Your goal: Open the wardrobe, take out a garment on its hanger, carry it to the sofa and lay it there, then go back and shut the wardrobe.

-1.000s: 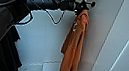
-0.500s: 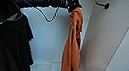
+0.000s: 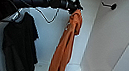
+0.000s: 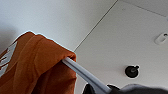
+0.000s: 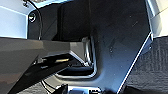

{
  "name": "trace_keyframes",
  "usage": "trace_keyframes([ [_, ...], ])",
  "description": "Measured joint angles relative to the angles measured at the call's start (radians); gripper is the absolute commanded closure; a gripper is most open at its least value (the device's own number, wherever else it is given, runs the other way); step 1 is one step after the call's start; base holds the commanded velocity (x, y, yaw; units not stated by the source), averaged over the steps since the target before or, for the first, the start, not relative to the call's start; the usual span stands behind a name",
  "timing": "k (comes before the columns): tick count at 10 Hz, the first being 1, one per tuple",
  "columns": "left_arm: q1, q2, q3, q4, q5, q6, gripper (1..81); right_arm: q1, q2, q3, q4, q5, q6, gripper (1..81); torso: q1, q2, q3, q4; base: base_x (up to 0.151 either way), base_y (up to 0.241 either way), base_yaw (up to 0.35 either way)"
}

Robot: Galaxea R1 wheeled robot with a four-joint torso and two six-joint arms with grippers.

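Standing open, the wardrobe [image 3: 109, 46] frames the orange garment [image 3: 65, 51], now swung narrow and hanging nearer its middle than a second ago. The left gripper [image 3: 76, 5] clamps the white hanger [image 4: 85, 75], seemingly lifting it out; the right gripper is wide open.

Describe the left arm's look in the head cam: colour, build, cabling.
The left arm is matte black and tubular, built of ribbed, jointed segments that thicken at the joints. A thin black cable hangs from it in a loose loop against the white wardrobe wall. The left pincer end is black too, blocky, with a small protruding part on top.
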Motion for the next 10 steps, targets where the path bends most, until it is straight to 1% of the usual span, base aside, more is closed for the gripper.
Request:
trace_keyframes([
  [3, 0.001, -0.063, 0.143, 0.000, -0.011, 0.000, 81.1, 0.000, 0.000, 0.001, 0.000, 0.000, 0.000, 1.0, 0.000, 0.000, 0.000, 0.000, 0.000, 0.000, 0.000],
  [4, 0.004, -0.073, 0.185, 0.000, -0.023, -0.001, 81.1, 0.000, 0.000, 0.001, 0.000, 0.000, 0.000, 1.0, 0.000, 0.000, 0.000, 0.000, 0.000, 0.000, 0.000],
  [5, 0.014, -0.073, 0.219, 0.001, -0.039, -0.005, 81.1, 0.000, 0.000, 0.001, 0.000, 0.000, 0.000, 1.0, 0.000, 0.000, 0.000, 0.000, -0.062, 0.000, 0.000],
  [7, 0.045, -0.047, 0.239, 0.003, -0.069, -0.021, 81.1, 0.010, 0.000, 0.003, 0.000, 0.001, 0.000, 1.0, 0.001, 0.001, -0.001, 0.000, -0.074, 0.000, 0.000],
  [8, 0.072, -0.037, 0.242, 0.007, -0.067, -0.020, 81.1, 0.013, 0.000, 0.003, 0.000, 0.004, 0.000, 1.0, 0.001, 0.001, -0.001, 0.000, -0.081, 0.000, 0.000],
  [10, 0.069, -0.031, 0.250, 0.007, -0.074, -0.027, 81.1, 0.002, 0.000, 0.003, -0.001, -0.001, 0.000, 1.0, 0.000, 0.001, -0.001, 0.000, -0.084, 0.000, 0.000],
])
